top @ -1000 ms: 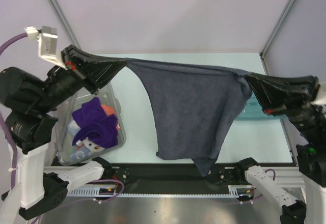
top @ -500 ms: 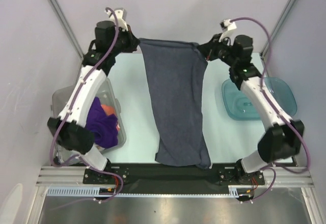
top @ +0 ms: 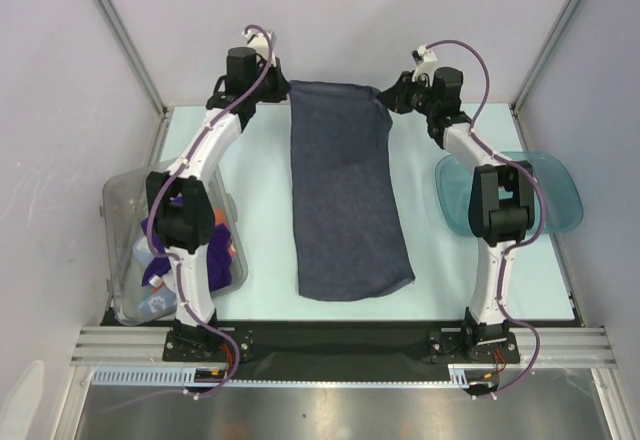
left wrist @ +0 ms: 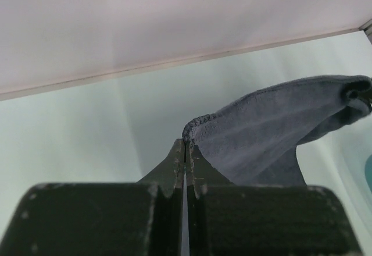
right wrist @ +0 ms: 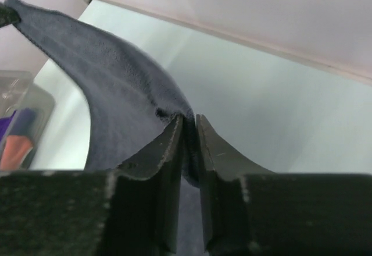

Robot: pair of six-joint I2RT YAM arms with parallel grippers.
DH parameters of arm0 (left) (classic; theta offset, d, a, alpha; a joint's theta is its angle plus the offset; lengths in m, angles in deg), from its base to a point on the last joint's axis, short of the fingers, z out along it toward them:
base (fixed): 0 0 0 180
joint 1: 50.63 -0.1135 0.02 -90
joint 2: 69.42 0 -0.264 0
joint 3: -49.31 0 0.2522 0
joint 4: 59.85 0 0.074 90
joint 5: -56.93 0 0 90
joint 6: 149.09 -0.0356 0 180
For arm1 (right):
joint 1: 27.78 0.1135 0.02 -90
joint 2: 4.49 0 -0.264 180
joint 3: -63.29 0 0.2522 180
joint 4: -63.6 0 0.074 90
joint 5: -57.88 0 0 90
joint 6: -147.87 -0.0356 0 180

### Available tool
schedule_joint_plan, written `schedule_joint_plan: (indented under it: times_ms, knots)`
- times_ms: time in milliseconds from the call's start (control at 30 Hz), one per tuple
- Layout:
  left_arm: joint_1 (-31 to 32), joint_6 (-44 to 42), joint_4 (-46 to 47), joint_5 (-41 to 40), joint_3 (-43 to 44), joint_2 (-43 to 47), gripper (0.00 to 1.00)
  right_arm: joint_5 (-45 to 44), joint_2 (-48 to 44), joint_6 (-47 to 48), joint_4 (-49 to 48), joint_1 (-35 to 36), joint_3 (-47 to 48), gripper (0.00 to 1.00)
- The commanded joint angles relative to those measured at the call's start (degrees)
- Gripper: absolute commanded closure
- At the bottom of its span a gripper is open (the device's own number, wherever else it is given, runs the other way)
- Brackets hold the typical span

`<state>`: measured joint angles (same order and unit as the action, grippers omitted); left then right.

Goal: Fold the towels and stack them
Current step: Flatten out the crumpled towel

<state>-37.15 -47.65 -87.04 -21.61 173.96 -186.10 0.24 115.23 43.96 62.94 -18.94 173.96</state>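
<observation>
Top external view: the dark navy-grey soft rectangular towel [top: 345,200] hangs spread over the pale green flat table [top: 260,210], midway between the two arms. Its long axis runs from the far wall toward the arm bases, and its near short edge lies free just ahead of the bases. The left gripper [top: 272,93] is at the far-left corner and the right gripper [top: 386,100] at the far-right corner, so the far short edge spans between them. The whole cloth extends from both grippers back toward the robot, and neither arm is nearer to it than the other. Left wrist view: the fingers are pressed together, pinching the hemmed corner at their tips, well above the table. Right wrist view: the fingers stand narrowly parted with the corner between them; whether they clamp it cannot be told. The clear plastic rectangular bin [top: 125,195], on the left, holds a crumpled purple towel [top: 190,245]. The teal translucent shallow tray [top: 550,195] sits on the right, well apart from the cloth. Judgement: a fold across the long axis would carry the far edge toward the near edge, with both grippers travelling in parallel.
</observation>
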Motion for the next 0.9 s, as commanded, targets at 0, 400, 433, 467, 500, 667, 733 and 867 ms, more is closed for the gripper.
schedule_joint_plan:
  times_ms: [0,400,433,467,500,667,733,867]
  knots:
    - [-0.73,-1.51,3.33,2.51,6.26,-3.28,1.0,1.65,4.71,0.73,-0.62,-1.54,8.8,0.77]
    - [-0.64,-1.16,5.7,4.44,8.2,-10.32,1.0,1.75,17.73,0.2,2.98,-2.43,21.39,0.8]
    - [-0.73,-1.16,5.52,4.44,8.2,-10.67,1.0,-0.43,18.35,0.46,4.38,-1.99,22.09,0.73]
    - [-0.64,-1.16,5.43,4.53,8.11,-11.19,1.0,-1.59,20.27,0.55,5.09,-1.72,24.19,0.68]
    - [-0.64,-0.98,4.74,4.45,7.68,-11.46,1.0,-3.08,21.25,0.03,5.88,-1.55,25.43,0.64]
    - [-0.73,1.91,0.43,2.17,5.83,-12.78,1.0,-6.95,27.84,-1.65,11.42,1.34,33.08,0.59]
    - [-0.73,4.11,-2.56,-1.07,3.64,-12.61,1.0,-9.85,30.3,-1.47,13.17,2.49,35.72,0.56]
    - [-0.99,9.99,-4.94,-4.17,-2.95,-10.68,1.0,-12.4,32.59,-3.3,13.62,4.95,36.95,0.55]
